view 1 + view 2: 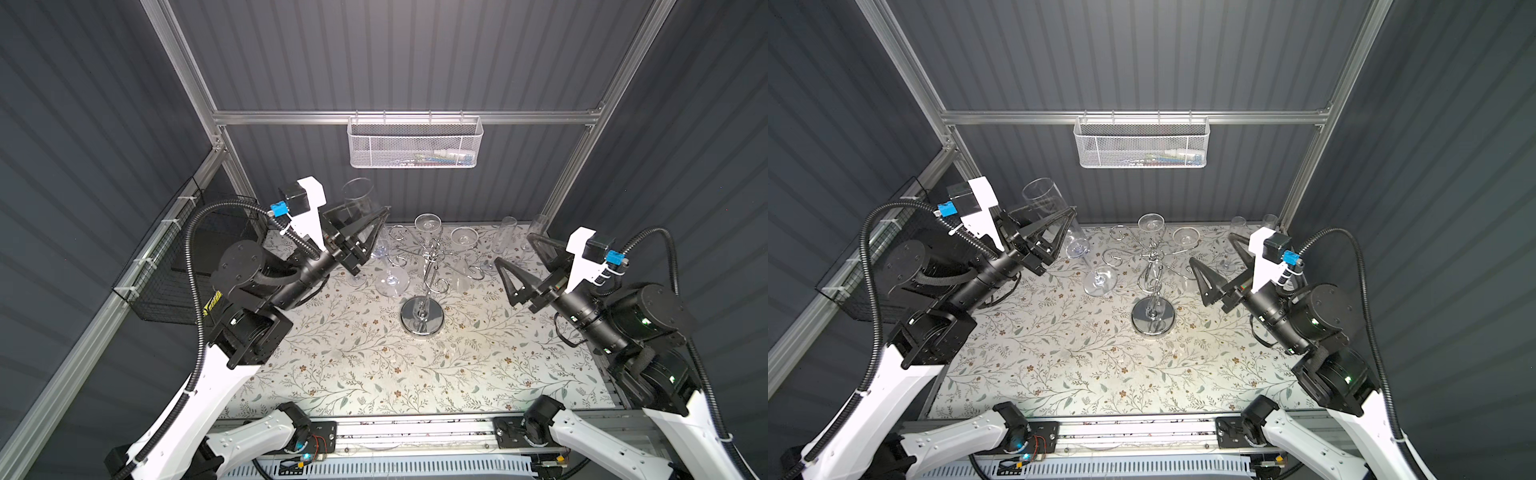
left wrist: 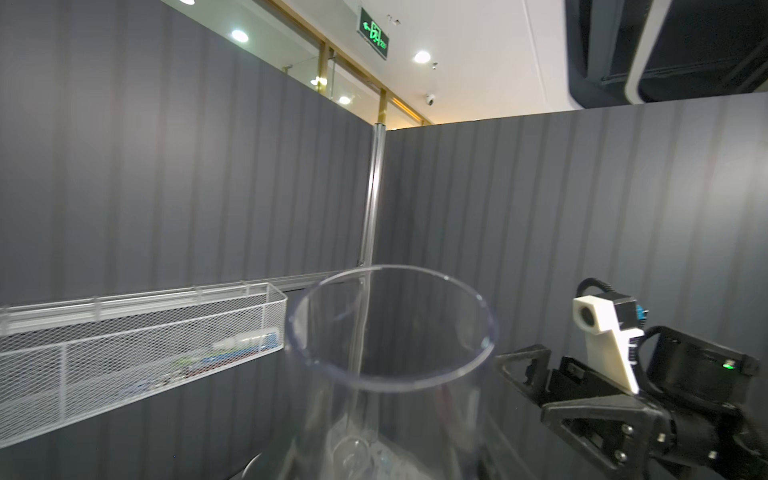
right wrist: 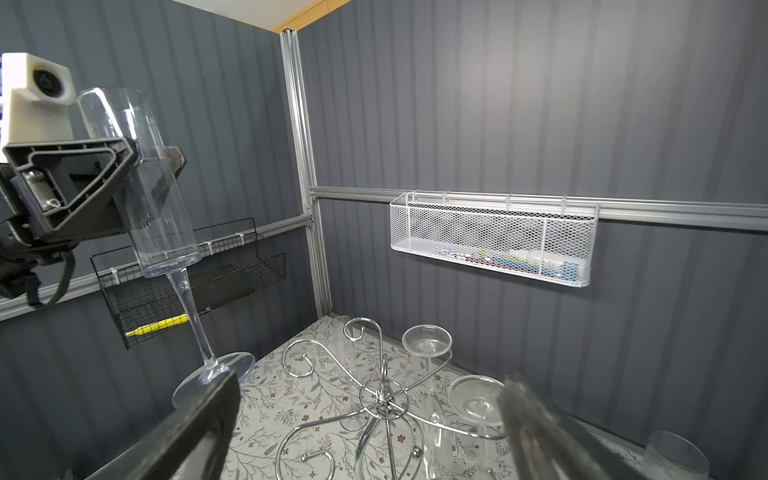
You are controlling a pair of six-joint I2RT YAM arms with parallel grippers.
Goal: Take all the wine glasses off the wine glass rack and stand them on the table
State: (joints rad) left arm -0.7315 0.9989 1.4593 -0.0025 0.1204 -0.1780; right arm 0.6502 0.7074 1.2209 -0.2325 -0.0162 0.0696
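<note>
A: Left gripper pinching the clear, tall-bowled wine glass by its bowl, at ten o'clock from the shiny chrome scroll-armed rack, off its arms!
B: Right gripper spread wide, empty. Green ceiling sign: lettering unreadable.

Dark grey ribbed walls stand around me, braced by aluminium posts and a rail across the back. A white mesh basket hangs from that rail, and a black wire basket hangs on the wall to my left. Below me lies a table cover printed with leaves and small flowers. Above the wall tops I see a white ceiling, lit round lamps and a green exit sign.
</note>
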